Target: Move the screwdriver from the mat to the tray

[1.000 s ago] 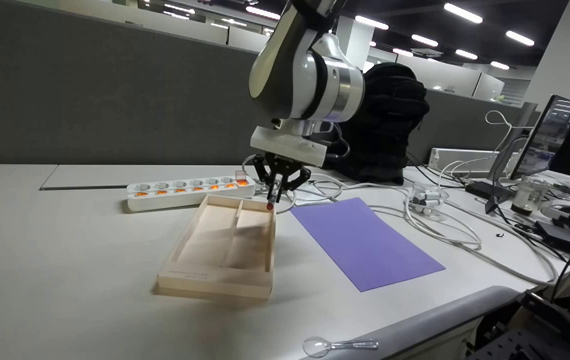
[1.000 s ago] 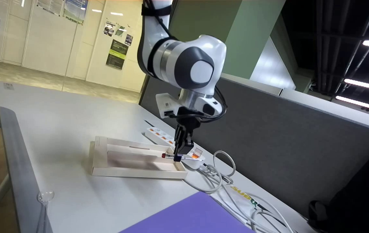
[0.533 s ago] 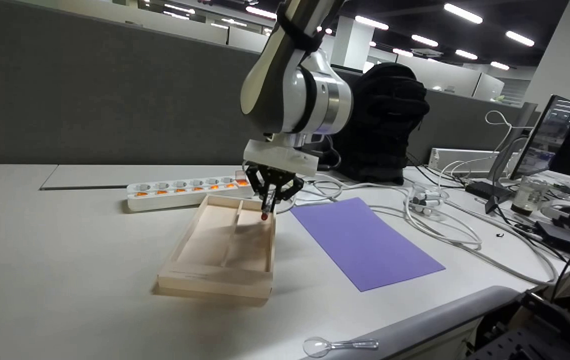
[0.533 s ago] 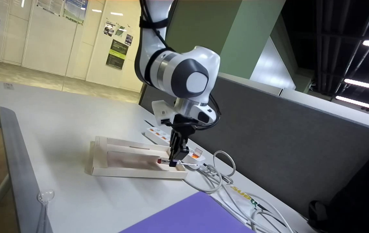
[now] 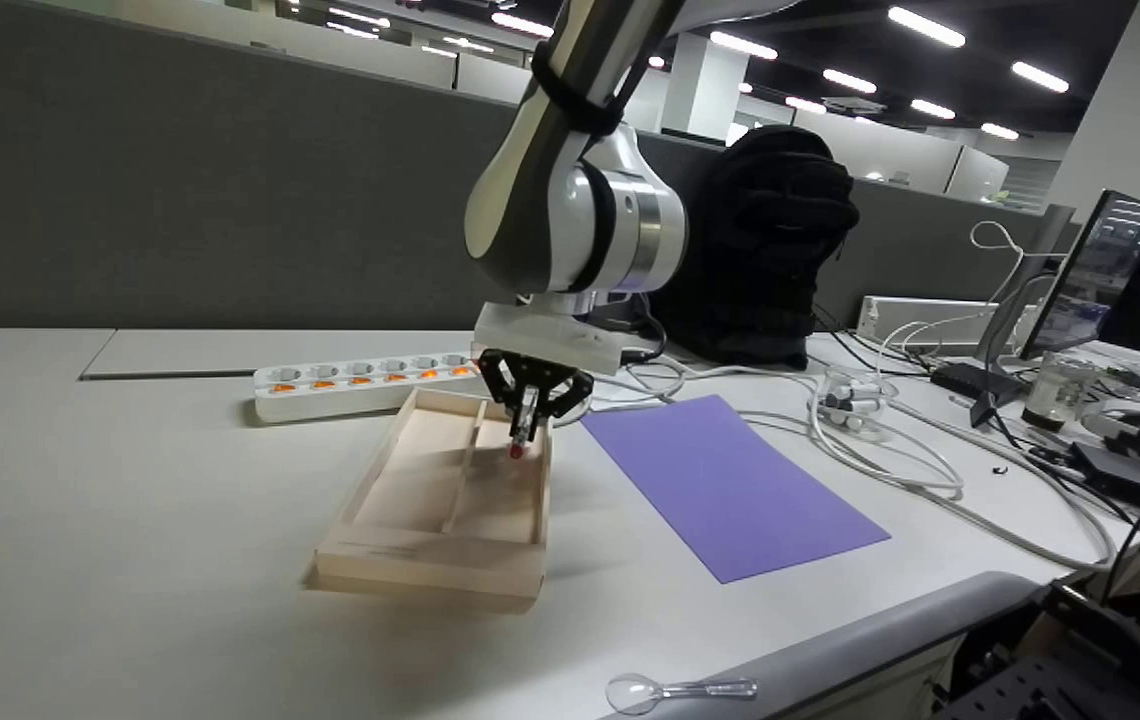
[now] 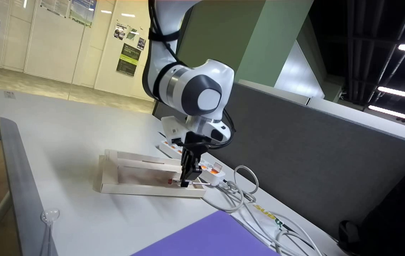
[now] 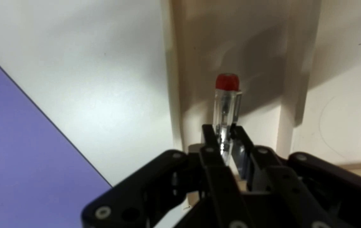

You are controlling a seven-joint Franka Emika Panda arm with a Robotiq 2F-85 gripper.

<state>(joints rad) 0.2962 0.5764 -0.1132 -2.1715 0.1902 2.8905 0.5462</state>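
Note:
The screwdriver has a clear handle with a red end [image 7: 227, 83] and a thin pale shaft, the shaft [image 6: 202, 184] showing in an exterior view. My gripper [image 7: 222, 128] is shut on its clear handle and holds it roughly level. The gripper also shows in both exterior views [image 5: 522, 437] [image 6: 184, 184]. It is over the far end of the beige tray [image 5: 430, 565], above the compartment on the mat's side. The tray rim [image 7: 172, 95] and wall [image 6: 152, 190] show too. I cannot tell whether the screwdriver touches the tray. The purple mat [image 5: 730, 490] lies beside the tray, with nothing on its visible part.
A white power strip [image 5: 360, 388] stands just behind the tray's far end. White cables [image 6: 238, 202] lie behind the mat. A clear plastic spoon [image 5: 680, 690] is at the table's front edge. A black backpack [image 5: 770, 250] stands by the grey partition [image 5: 230, 200].
My gripper has moved down and further in over the tray, carrying the screwdriver, still held. The tray and mat have not moved.

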